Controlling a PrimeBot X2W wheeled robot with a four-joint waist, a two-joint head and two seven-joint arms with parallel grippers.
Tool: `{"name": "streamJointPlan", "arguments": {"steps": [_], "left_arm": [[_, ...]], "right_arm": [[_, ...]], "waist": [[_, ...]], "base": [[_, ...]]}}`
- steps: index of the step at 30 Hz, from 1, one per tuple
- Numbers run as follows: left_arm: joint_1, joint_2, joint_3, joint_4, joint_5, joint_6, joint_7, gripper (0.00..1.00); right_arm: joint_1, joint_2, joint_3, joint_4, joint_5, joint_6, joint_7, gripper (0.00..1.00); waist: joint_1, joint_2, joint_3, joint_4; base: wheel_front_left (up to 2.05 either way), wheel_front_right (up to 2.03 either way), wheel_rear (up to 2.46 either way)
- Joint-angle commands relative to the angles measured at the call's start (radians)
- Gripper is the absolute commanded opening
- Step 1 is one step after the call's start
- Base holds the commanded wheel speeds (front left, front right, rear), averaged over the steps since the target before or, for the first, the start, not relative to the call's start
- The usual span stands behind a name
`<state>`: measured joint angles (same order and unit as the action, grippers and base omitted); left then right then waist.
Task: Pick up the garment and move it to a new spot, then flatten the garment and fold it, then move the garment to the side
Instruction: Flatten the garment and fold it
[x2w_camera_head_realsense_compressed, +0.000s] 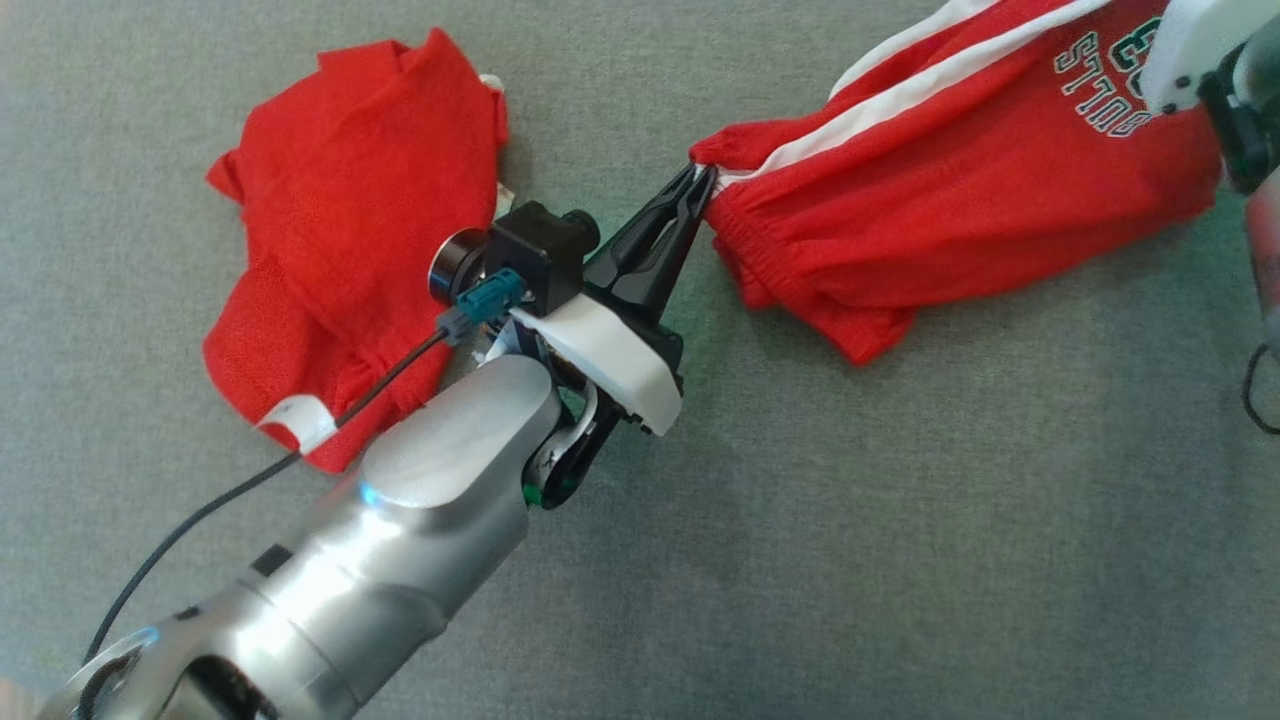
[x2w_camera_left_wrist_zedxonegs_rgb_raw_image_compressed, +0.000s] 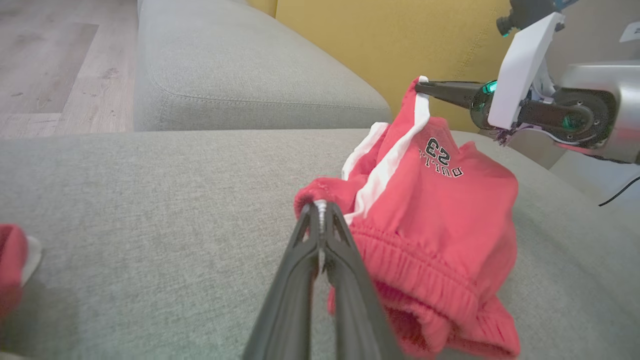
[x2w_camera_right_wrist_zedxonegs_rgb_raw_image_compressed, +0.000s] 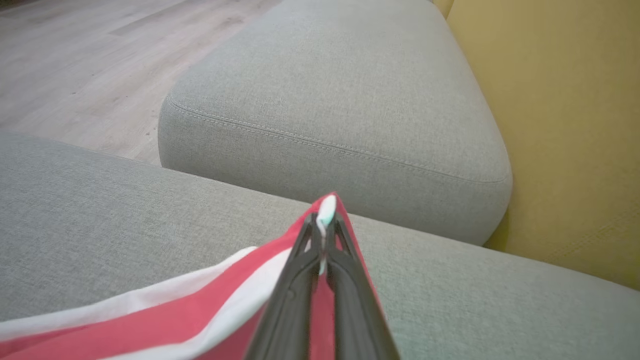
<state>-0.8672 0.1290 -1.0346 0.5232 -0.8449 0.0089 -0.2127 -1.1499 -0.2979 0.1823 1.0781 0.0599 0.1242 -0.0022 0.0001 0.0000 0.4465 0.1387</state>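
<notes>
The left pincer (x2w_camera_head_realsense_compressed: 703, 180) is clenched on the waistband corner of the red shorts (x2w_camera_head_realsense_compressed: 960, 190), at 1 o'clock on the grey sofa seat (x2w_camera_head_realsense_compressed: 900, 500), and the right pincer (x2w_camera_right_wrist_zedxonegs_rgb_raw_image_compressed: 325, 222) grips the striped hem, apparently to stretch them flat.

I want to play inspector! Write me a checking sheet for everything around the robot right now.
Surface: grey sofa cushion, soft fabric.
Job's things: red shorts with white stripes, held between both grippers, partly resting on the cushion.
Clutter: second red garment, crumpled, lying apart on the left.
Grippers: left gripper shut on the shorts' waistband corner; right gripper shut on a white-striped edge.
Cables: black cable, loose, crossing over the second red garment.
Surroundings: another grey cushion, wooden floor, yellow backdrop.
</notes>
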Motion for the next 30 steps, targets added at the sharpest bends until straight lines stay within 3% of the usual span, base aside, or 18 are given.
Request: {"name": "streamJointPlan", "arguments": {"steps": [1,7,8,9,10,23,30], "left_arm": [[-0.037,0.007,0.026,-0.013,0.010,-0.003,-0.012,0.00],[-0.048,-0.009,0.026,0.008,0.016,-0.010,-0.024,0.00],[-0.048,-0.010,0.025,0.012,0.017,-0.010,-0.025,0.11],[-0.048,-0.011,0.024,0.016,0.018,-0.011,-0.025,0.45],[-0.049,-0.012,0.023,0.020,0.020,-0.010,-0.026,1.00],[-0.026,0.013,0.049,0.059,0.028,0.009,-0.041,1.00],[0.019,0.058,0.121,0.035,0.038,0.054,-0.048,1.00]], "right_arm": [[-0.038,-0.002,0.012,-0.010,-0.004,0.007,-0.018,0.00],[-0.080,-0.015,0.014,0.086,-0.009,0.007,-0.045,0.00],[-0.084,-0.018,0.014,0.097,-0.014,0.007,-0.049,0.73],[-0.088,-0.018,0.011,0.110,-0.015,0.007,-0.050,1.00],[-0.092,-0.016,0.008,0.119,-0.016,0.007,-0.055,1.00],[-0.075,0.025,-0.072,0.151,0.053,0.007,-0.229,1.00],[0.012,0.076,-0.107,0.044,0.149,0.007,-0.258,1.00]], "waist": [[-0.0001,0.0000,0.013,0.011],[-0.0001,0.0000,0.025,0.029],[-0.0001,0.0000,0.025,0.030],[-0.0001,0.0000,0.025,0.030],[-0.0001,0.0000,0.024,0.030],[-0.0001,0.0000,-0.070,-0.020],[-0.0001,0.0000,-0.155,-0.064]], "base": [[0.00,0.00,0.00],[0.00,0.00,0.00],[0.00,0.00,0.00],[0.00,0.00,0.00],[0.00,0.00,0.00],[0.00,0.00,0.00],[0.00,0.00,0.00]]}}
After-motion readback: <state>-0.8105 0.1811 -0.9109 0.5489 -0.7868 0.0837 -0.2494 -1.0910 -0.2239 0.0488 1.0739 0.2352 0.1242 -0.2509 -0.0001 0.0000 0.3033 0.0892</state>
